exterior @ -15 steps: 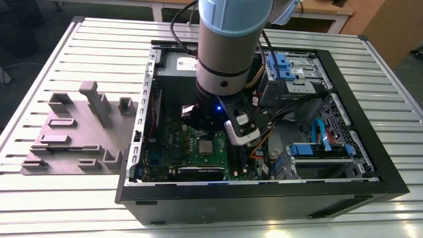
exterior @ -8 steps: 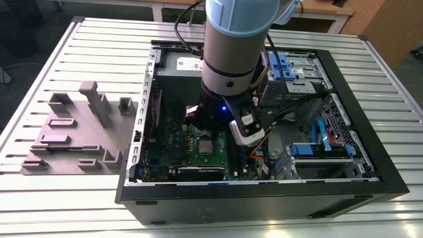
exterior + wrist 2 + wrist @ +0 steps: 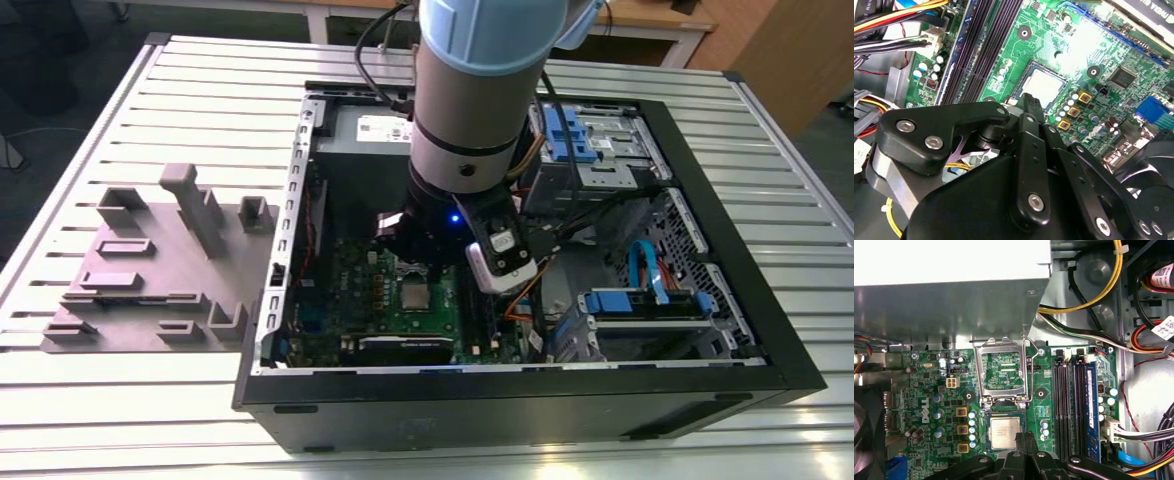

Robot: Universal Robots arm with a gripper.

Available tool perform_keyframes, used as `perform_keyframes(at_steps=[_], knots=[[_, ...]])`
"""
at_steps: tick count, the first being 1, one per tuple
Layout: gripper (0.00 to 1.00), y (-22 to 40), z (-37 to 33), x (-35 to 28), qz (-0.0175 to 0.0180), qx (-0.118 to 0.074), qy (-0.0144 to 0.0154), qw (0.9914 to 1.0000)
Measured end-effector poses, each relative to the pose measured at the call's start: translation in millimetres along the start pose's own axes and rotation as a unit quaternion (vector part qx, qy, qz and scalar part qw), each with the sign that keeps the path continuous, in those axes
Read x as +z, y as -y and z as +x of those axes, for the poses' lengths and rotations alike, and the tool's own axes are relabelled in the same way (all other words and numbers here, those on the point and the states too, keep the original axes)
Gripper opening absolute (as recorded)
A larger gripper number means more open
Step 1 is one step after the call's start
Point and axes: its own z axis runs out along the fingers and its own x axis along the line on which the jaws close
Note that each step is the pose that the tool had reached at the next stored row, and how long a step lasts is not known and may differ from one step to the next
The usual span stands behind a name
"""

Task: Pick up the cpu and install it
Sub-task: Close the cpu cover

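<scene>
One cpu (image 3: pixel 1005 432), a small flat square chip with a silvery-white metal top, lies in its socket on the green motherboard (image 3: pixel 919 385), just beyond the tips of the jaws; contact cannot be told. Black jaws: pressed together, holding nothing. One metal socket frame (image 3: pixel 1002 371) stands raised open, farther beyond. Several long black memory slots (image 3: pixel 1066 405) lie off to one side.
</scene>
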Motion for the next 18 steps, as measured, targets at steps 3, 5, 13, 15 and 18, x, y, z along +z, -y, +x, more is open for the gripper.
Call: perform_keyframes(at_steps=[3, 5, 13, 15, 18], knots=[[0.10, 0.0, -0.1, 0.0, 0.0001, 0.000, 0.0000, 1.00000], [0.10, -0.9, -0.3, 0.1, 0.0002, 0.000, 0.0000, 1.00000], [0.10, -4.2, -1.0, 1.6, -0.0063, -0.008, 0.0036, 0.99995], [0.10, -4.2, -1.3, 1.8, -0.0069, -0.016, 0.0037, 0.99985], [0.10, -4.1, -1.6, 2.4, -0.0069, -0.033, 0.0030, 0.99942]])
